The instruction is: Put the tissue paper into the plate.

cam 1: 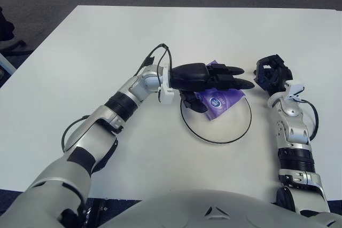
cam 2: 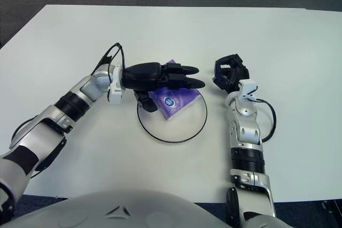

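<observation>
Left hand (cam 1: 214,81) open above tissue paper (cam 1: 219,101) in plate (cam 1: 243,128) | you've got a light, soft pack—pinch its edge | right hand (cam 1: 272,73) idle beside plate.

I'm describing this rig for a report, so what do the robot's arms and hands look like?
Both arms have silver-grey shells with black joint bands and looping black cables. The left hand is glossy black with long tapered fingers; the right hand is black too, above a white wrist clip.

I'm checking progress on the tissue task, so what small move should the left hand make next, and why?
Probably keep the fingers open and lift away. The left hand is open, with the purple tissue pack already in the plate, inside its dark rim, so lifting away should leave it in the plate. The right hand shows just right of the plate.
</observation>
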